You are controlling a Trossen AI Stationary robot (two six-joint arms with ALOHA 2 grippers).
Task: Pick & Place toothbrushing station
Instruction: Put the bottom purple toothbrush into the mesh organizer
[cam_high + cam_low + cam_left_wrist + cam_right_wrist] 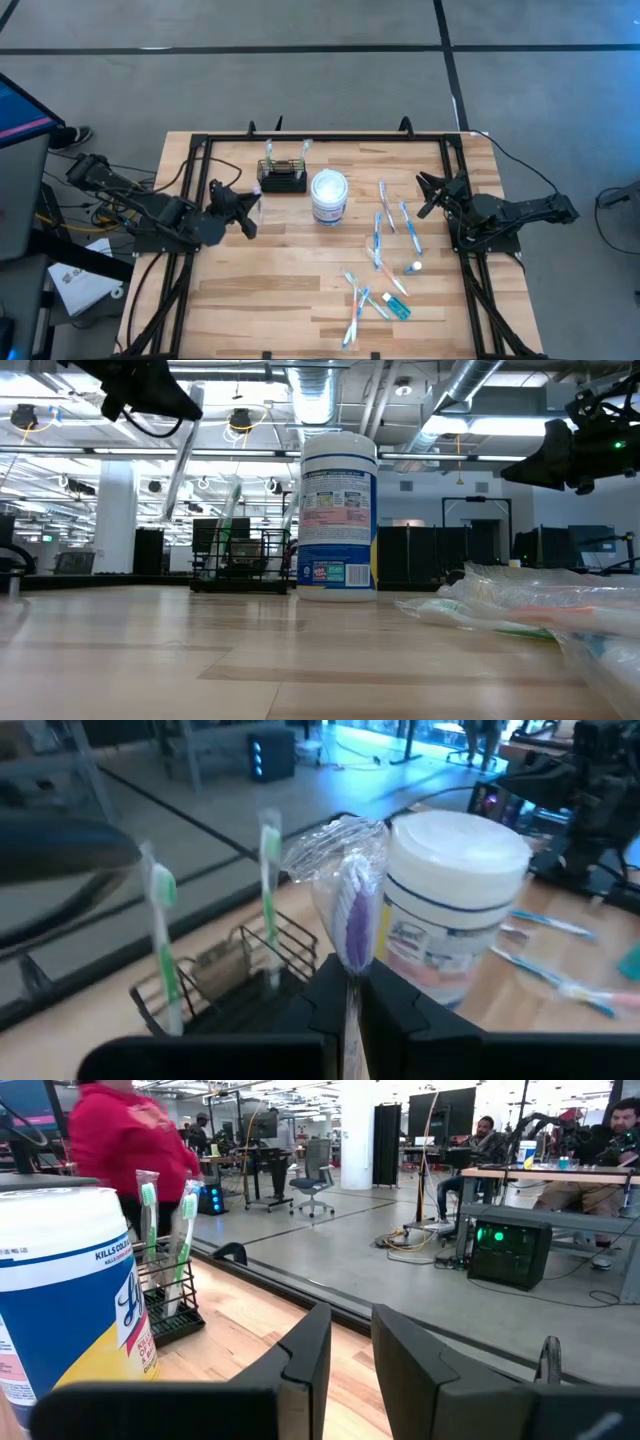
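Wooden table: black wire rack at far edge, touching-close beside white wipes tub. Left gripper pinches wrapped purple toothbrush just short of rack. Right gripper empty, ajar, idle. Risk: crinkly wrapper snags wire, brush tilts, misses slot.

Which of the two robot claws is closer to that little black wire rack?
The left gripper, holding a wrapped purple toothbrush, hovers just beside the black wire rack. The right gripper waits beyond the white tub.
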